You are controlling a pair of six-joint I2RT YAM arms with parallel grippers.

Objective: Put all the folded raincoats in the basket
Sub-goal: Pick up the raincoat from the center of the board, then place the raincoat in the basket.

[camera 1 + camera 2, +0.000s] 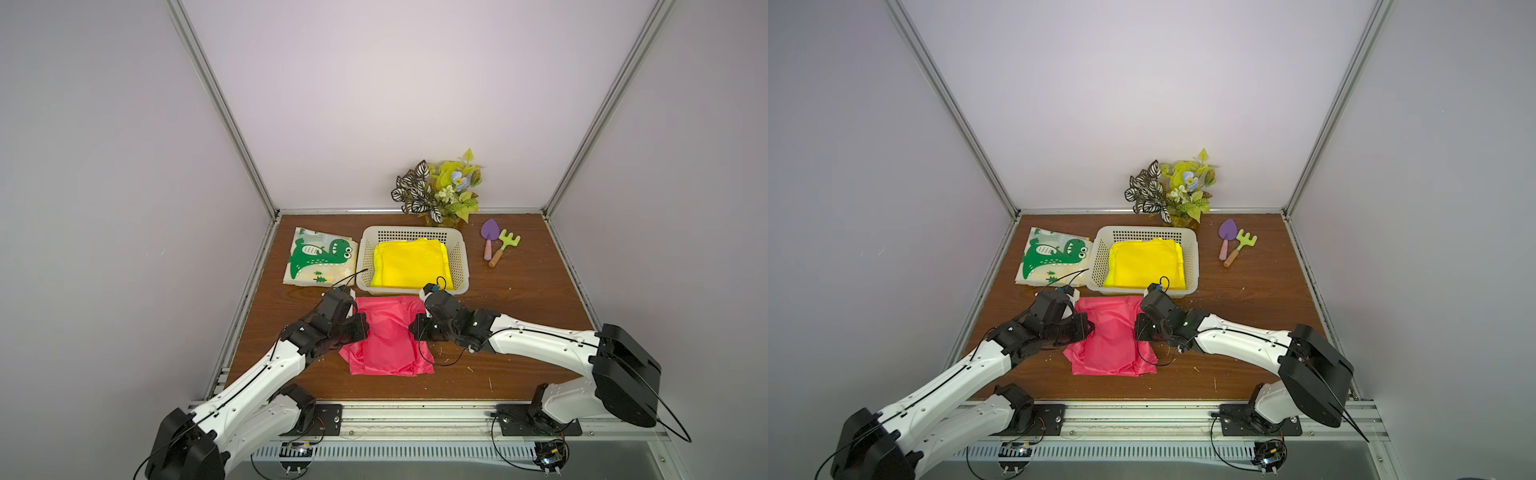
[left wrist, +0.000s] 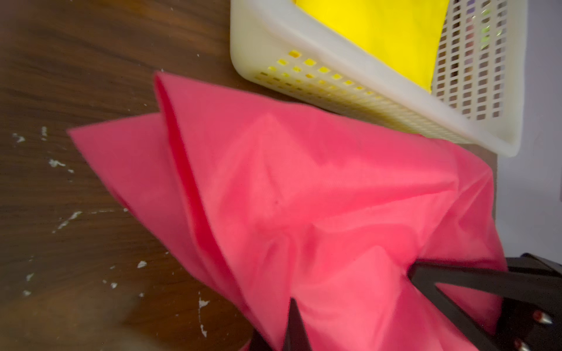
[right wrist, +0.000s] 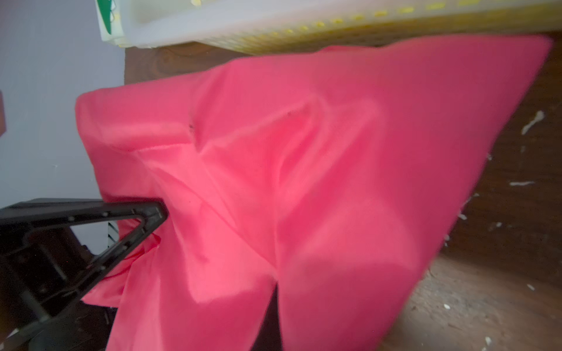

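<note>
Pink raincoat [image 1: 386, 336] sits just before the basket [image 1: 415, 227] in both top views, not yet inside. Left wrist view — left gripper [image 2: 352, 288] pinched shut on its edge. Right wrist view — right gripper [image 3: 217, 258] clamps the opposite edge, evidently to lift it level.

Overhead pair, wrist close-ups
Both top views look steeply down on the whole tabletop [image 1: 532, 286]; both wrist cameras face the pink raincoat [image 2: 304, 188] and basket [image 2: 267, 36] wall from close by

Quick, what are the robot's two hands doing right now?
Left gripper: shut on the pink raincoat.
Right gripper: shut on the pink raincoat too.
</note>
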